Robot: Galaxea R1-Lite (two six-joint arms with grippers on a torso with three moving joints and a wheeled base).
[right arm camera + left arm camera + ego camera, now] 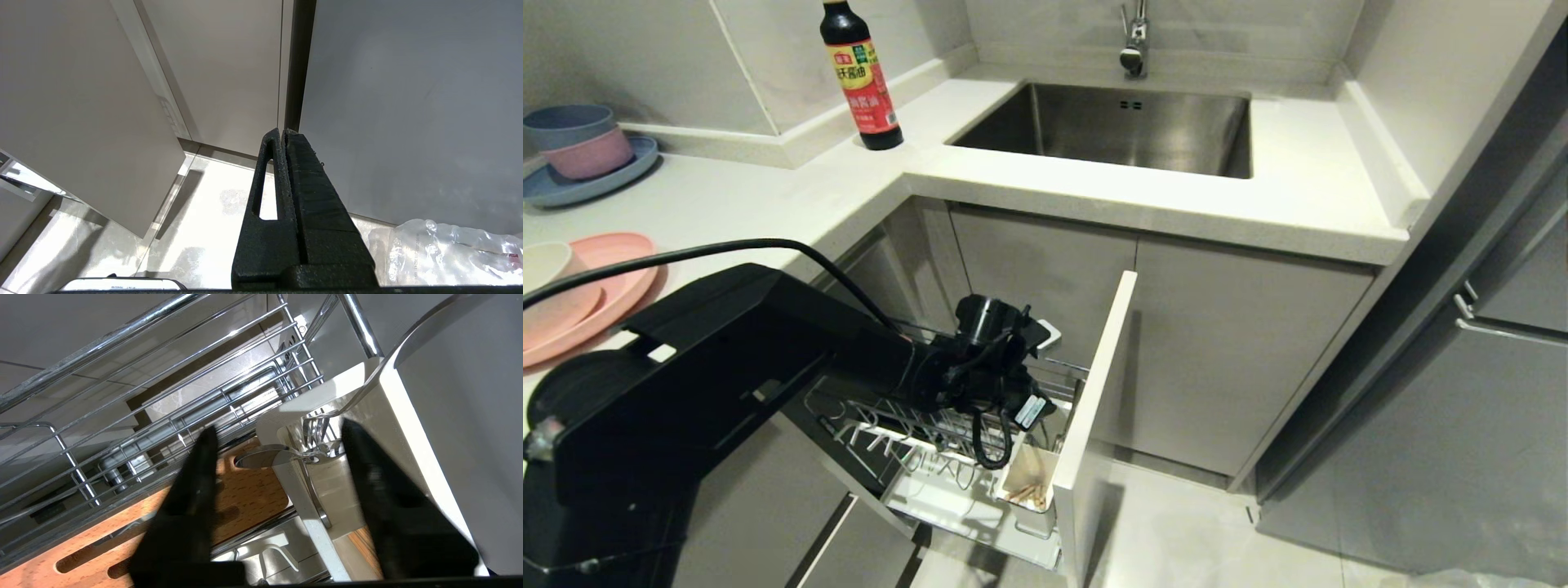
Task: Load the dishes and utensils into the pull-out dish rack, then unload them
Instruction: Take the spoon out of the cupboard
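My left arm (pixel 980 367) reaches down into the pull-out dish rack (pixel 907 425), and its own wrist hides the fingers in the head view. In the left wrist view the left gripper (pixel 278 426) stands open astride the rim of the white utensil cup (pixel 392 428). The silver spoon (pixel 261 456) lies between the fingers, untouched, its bowl over the wooden strip (pixel 245 498) and its handle in the cup. Chopsticks (pixel 1027 488) stand in the cup. The pink plate (pixel 621 278) and cream bowl (pixel 543 261) sit on the counter at left. My right gripper (pixel 282 132) hangs shut over the floor.
The rack's grey cabinet front (pixel 1094 384) stands just right of the cup. On the counter are a soy sauce bottle (pixel 859 77) and stacked blue and pink bowls (pixel 576 143). The sink (pixel 1111 122) is behind. A clear plastic bag (pixel 449 249) lies on the floor.
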